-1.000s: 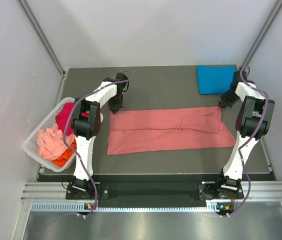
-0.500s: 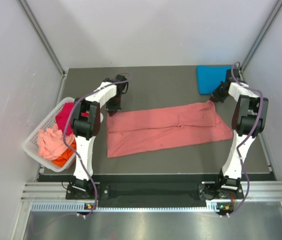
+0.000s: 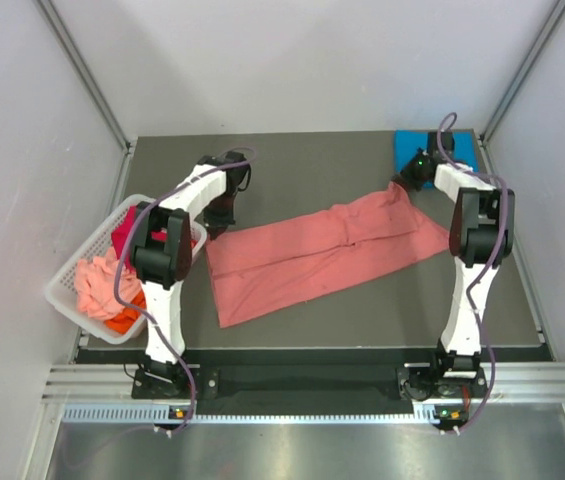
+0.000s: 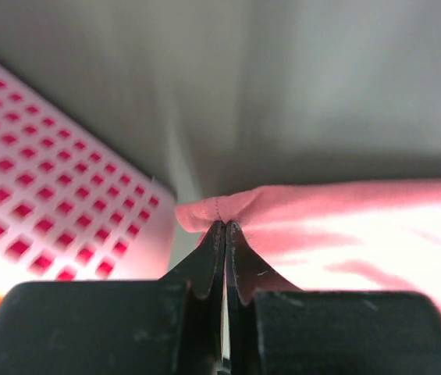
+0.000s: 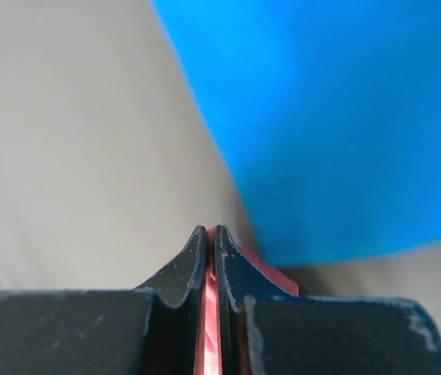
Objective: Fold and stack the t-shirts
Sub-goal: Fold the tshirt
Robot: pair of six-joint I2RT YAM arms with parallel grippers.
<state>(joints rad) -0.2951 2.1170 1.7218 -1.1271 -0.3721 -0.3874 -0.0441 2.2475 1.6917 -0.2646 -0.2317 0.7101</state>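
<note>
While the table (image 3: 312, 160) bears the salmon-pink t-shirt (image 3: 312, 255) stretched slantwise across its middle and the blue t-shirt (image 3: 465, 152) at its far right corner, left gripper (image 4: 225, 226) and right gripper (image 5: 211, 230) each pinch opposite ends of the pink cloth.

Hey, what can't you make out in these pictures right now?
Blue shirt: top view, right arm covers part; right wrist view, blurred and cut off.
Shirts in the basket: top view, left arm hides some.
Salmon shirt: top view, arms cover its gripped corners.
</note>
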